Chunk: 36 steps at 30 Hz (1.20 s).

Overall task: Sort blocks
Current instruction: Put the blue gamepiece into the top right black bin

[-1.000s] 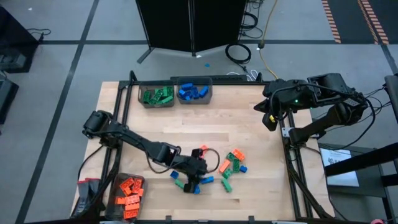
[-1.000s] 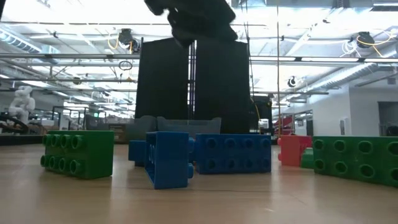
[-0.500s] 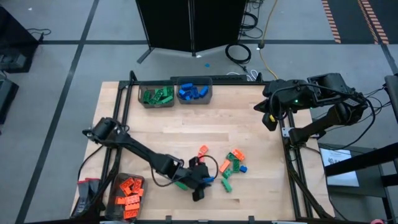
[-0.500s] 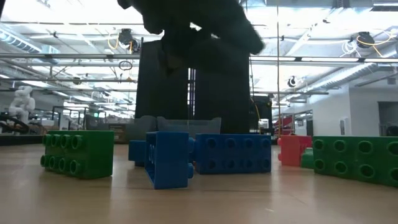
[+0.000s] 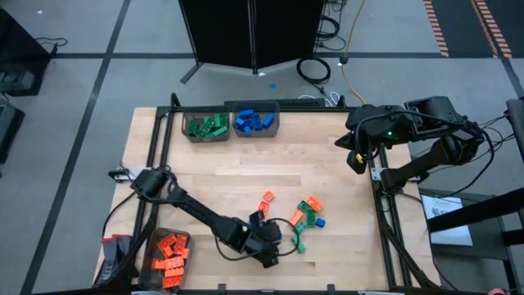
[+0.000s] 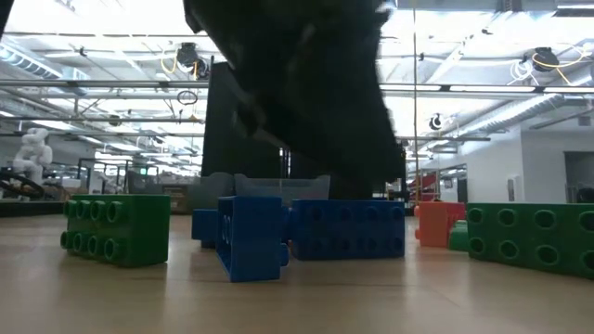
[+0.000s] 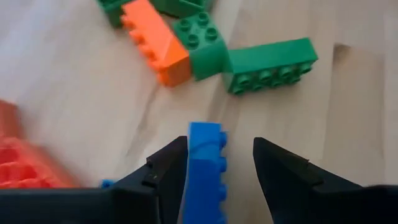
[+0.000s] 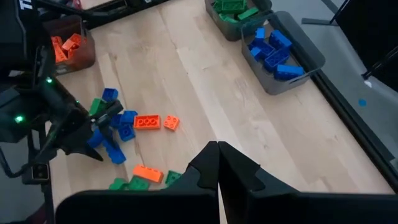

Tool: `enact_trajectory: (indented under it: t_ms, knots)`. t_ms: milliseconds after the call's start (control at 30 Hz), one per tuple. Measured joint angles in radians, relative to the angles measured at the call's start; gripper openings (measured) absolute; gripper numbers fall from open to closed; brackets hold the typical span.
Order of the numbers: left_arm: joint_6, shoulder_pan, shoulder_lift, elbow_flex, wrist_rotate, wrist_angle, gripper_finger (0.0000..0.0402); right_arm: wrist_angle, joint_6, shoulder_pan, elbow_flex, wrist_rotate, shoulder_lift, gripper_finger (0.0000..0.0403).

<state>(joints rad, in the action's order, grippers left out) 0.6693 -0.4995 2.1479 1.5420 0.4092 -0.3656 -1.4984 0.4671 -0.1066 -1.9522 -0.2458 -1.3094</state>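
**Inspector:** From above, left gripper (image 5: 268,246) sits low over the loose blocks (image 5: 301,217) at the table's (image 5: 327,176) near edge. Right gripper (image 5: 357,161) waits at the far right, jaws closed.

**Onlooker:** And at table height?

**Inspector:** Dark arm looms over a blue block (image 6: 251,237).

**Onlooker:** Wrist camera?

**Inspector:** Jaws part-open, straddling a blue brick (image 7: 205,171), one on each long flank; contact cannot be confirmed. Likely light, rigid, smooth plastic. Take it across the flat sides, not the studs.
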Motion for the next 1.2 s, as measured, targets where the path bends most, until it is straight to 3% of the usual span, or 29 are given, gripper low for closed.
enact_trajectory:
  t_ms: [300,733,967,1200]
  knots:
    - [0.13,-0.001,0.077,0.056,-0.012,-0.032,0.0184,-0.006,0.0,0.0,0.0,0.068,0.0,0.0]
    - [0.13,0.007,0.079,0.048,-0.072,-0.17,0.0184,-0.003,-0.016,0.0,0.0,0.065,0.0,0.0]
    - [0.13,0.011,0.079,0.048,-0.052,-0.17,0.0184,-0.003,-0.016,0.0,0.0,0.064,0.0,0.0]
    - [0.137,0.039,0.081,0.051,-0.107,-0.179,0.0125,-0.002,-0.02,0.0,0.0,0.064,0.0,0.0]
